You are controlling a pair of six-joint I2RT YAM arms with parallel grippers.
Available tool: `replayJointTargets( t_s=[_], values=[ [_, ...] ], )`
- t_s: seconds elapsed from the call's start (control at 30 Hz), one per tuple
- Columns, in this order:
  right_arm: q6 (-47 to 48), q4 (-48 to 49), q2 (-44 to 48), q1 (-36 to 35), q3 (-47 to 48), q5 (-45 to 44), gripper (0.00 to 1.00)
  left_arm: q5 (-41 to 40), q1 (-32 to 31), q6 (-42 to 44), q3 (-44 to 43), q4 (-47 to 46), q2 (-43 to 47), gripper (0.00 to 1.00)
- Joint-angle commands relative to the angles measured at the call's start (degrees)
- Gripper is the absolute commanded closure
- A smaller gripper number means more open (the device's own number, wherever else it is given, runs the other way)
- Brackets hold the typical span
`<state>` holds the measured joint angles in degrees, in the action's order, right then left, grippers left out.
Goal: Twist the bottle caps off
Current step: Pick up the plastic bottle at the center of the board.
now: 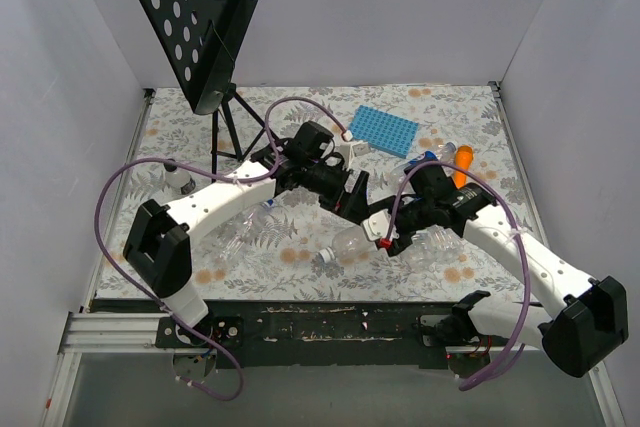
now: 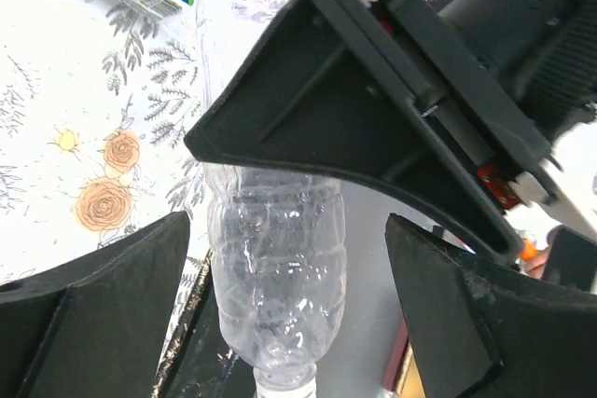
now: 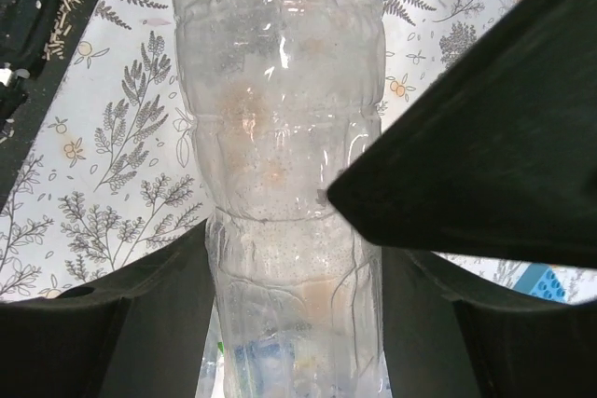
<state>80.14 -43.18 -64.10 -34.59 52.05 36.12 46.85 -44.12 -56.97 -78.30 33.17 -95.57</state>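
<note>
The right gripper (image 3: 294, 267) clamps the body of the clear bottle (image 3: 280, 90). The left gripper (image 2: 284, 267) stands wide open around it.

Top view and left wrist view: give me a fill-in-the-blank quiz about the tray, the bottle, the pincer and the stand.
1. The tray is coloured ___.
2. The left pincer stands ___ around the bottle.
3. The music stand is at the far ___ of the table.
4. The stick right of the tray is coloured ___.
Missing words: blue; open; left; orange.
</note>
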Motion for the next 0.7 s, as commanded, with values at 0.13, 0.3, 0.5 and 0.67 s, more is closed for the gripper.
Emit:
replayJointTargets(
  t_s=[0.13,0.3,0.5,0.67],
  values=[
    [-3.8,0.5,1.5,3.0,-0.3,4.8,0.94,-11.0,-0.2,2.2,0.7,1.9,6.4,0.09],
    [-8.2,1.3,2.3,6.9,-1.7,9.0,0.94,-20.6,-0.2,2.9,3.9,-0.5,15.0,0.08],
    [-13.1,2.3,2.1,13.7,-4.8,19.5,0.95,-21.7,0.1,-3.7,15.6,-11.0,30.2,0.02],
    [-16.9,4.7,-0.1,16.7,-6.6,25.6,0.95,-22.1,0.3,-13.1,24.8,-20.6,37.5,0.02]
  ],
)
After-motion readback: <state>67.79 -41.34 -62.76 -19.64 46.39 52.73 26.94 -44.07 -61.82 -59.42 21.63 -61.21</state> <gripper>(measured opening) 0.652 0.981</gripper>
